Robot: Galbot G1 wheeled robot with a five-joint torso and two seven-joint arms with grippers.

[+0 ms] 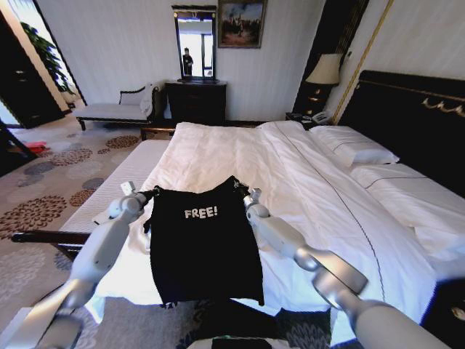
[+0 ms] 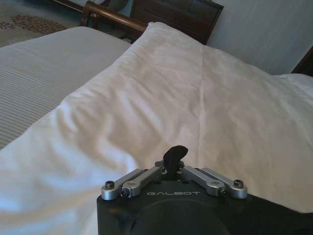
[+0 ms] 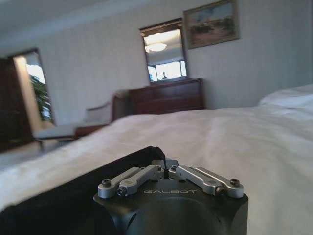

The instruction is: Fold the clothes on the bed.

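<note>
Hanging between the two grippers, the bag (image 1: 203,243) is held up by its top corners over the near end of the bed (image 1: 305,182), its white "FREE!" lettering facing the head camera and its bottom dropping past the foot of the duvet (image 1: 218,153). The left gripper (image 1: 154,193) has its jaws pressed together on the bag's top left corner; in the left wrist view the left gripper (image 2: 174,157) shows a small tuft of black cloth pinched at the closed tips, with the duvet spread out beyond. The right gripper (image 1: 238,187) grips the other top corner, and in the right wrist view the right gripper (image 3: 166,165) has its jaws shut on the edge of the black bag (image 3: 73,191), which drapes away to one side. Both arms reach forward from the robot at about the same height, so the bag's top edge runs nearly level.
</note>
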